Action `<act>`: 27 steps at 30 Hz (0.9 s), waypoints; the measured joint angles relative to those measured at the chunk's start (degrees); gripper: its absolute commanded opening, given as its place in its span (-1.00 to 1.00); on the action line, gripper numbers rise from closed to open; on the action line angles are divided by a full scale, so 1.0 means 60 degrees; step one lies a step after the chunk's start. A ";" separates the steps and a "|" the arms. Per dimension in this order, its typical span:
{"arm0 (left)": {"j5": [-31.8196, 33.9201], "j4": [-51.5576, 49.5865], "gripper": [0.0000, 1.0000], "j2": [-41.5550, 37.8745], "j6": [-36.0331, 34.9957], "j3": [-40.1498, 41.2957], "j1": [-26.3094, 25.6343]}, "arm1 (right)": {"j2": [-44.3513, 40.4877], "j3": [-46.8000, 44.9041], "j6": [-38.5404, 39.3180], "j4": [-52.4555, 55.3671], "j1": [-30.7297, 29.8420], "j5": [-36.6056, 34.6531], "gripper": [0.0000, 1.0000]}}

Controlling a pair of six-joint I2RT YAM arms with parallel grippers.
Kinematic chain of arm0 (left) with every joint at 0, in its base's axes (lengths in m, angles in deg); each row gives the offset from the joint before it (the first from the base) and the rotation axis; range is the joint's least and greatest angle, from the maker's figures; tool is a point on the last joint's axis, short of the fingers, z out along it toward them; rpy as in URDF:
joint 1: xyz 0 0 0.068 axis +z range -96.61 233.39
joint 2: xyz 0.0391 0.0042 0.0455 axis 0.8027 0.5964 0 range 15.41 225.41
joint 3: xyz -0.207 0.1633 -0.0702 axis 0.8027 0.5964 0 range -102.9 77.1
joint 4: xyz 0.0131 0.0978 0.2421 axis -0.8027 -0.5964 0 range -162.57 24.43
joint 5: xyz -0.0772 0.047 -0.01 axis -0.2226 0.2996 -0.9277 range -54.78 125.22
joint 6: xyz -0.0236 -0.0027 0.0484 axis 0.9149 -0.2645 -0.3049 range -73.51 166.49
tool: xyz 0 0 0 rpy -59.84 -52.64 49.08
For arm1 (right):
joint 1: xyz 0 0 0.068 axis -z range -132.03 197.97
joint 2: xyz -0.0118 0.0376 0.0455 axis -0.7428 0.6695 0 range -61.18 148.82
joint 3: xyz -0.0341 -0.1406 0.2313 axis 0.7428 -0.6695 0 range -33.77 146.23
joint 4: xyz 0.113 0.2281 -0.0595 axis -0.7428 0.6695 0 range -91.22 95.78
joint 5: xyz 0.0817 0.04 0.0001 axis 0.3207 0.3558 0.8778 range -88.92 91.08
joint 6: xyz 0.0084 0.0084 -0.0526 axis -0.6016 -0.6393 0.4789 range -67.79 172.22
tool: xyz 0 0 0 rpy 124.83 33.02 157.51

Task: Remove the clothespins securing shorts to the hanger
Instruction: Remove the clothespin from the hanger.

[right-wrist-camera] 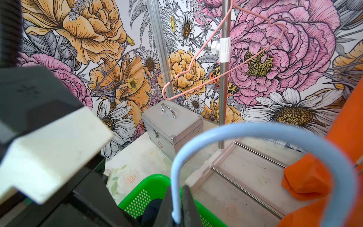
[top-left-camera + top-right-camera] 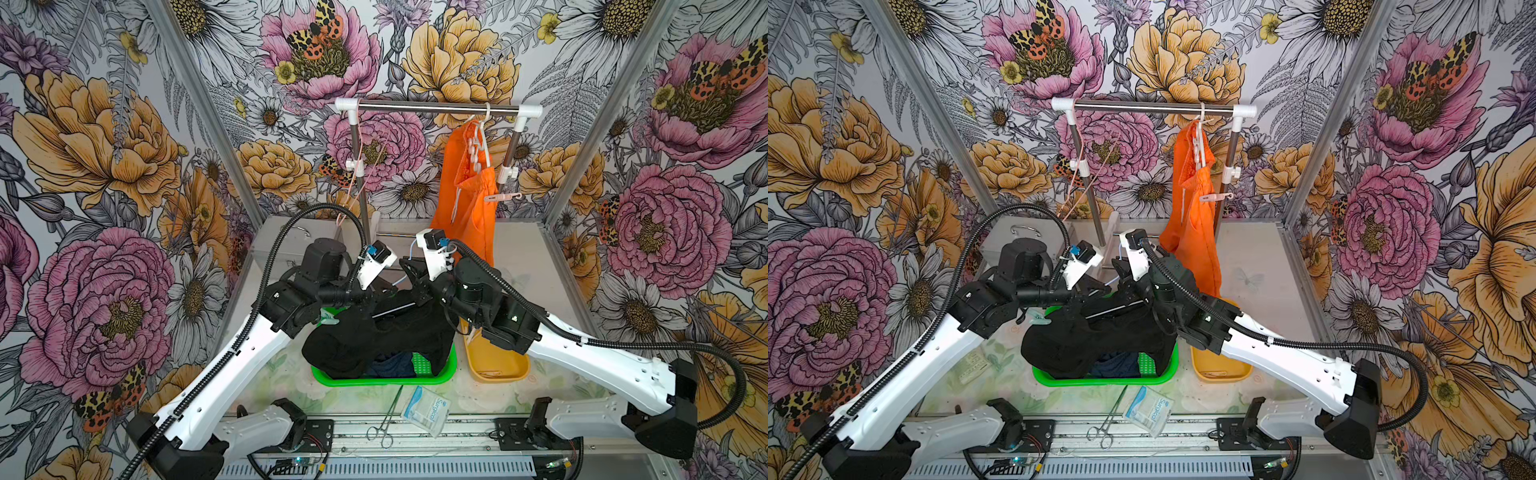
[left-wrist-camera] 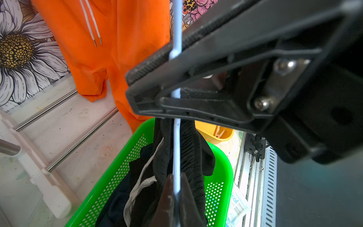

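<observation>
Black shorts (image 2: 374, 340) hang from a pale blue wire hanger (image 1: 255, 129) over the green basket (image 2: 386, 380). My left gripper (image 3: 176, 192) is shut on the hanger's straight wire just above the waistband (image 3: 188, 145). My right gripper (image 1: 177, 206) is shut on the end of the hanger's hook. A grey-teal clothespin (image 2: 331, 321) shows at the shorts' left edge. Navy shorts (image 2: 390, 365) lie in the basket. Orange shorts (image 2: 469, 199) hang on a white hanger (image 2: 478, 141) from the rail, with a pale clothespin (image 2: 503, 197) on them.
A yellow tray (image 2: 496, 365) right of the basket holds a wooden clothespin (image 3: 220, 133). An empty pink hanger (image 1: 196, 78) hangs at the rail's left end. A metal case (image 1: 172, 125) stands back left. Steel forceps (image 2: 386, 419) and a Surgical packet (image 2: 426, 409) lie at the front.
</observation>
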 measured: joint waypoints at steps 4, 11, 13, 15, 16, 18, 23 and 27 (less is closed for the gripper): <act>-0.0040 0.0488 -0.14 -0.0004 0.0044 0.0000 -0.0058 | 0.0000 -0.0186 0.0182 0.0011 0.0007 0.0244 -1.00; -0.0044 0.0765 0.23 -0.0098 0.0095 -0.0004 -0.0055 | 0.0000 -0.0302 0.0255 0.0011 0.0200 0.0637 -1.00; -0.0040 0.0761 0.31 -0.0280 0.0120 0.0004 0.0025 | 0.0000 -0.0302 0.0251 0.0004 0.0266 0.0710 -1.00; -0.0040 0.0765 0.34 -0.0645 0.0189 0.0033 0.0229 | 0.0000 -0.0302 0.0251 0.0004 0.0324 0.0780 -1.00; -0.0044 0.0772 0.36 -0.0878 0.0208 0.0069 0.0375 | 0.0000 -0.0306 0.0248 0.0004 0.0357 0.0816 -1.00; -0.0044 0.0823 0.42 -0.1501 0.0310 0.0237 0.0805 | 0.0000 -0.0313 0.0248 0.0004 0.0382 0.0860 -1.00; -0.0273 0.0659 0.60 -0.2976 0.0699 0.0546 0.2149 | 0.0000 -0.0321 0.0248 0.0004 0.0441 0.0958 -1.00; -0.0696 0.0025 0.65 -0.3796 0.0984 0.0546 0.3209 | 0.0000 -0.0321 0.0244 0.0004 0.0470 0.0991 -1.00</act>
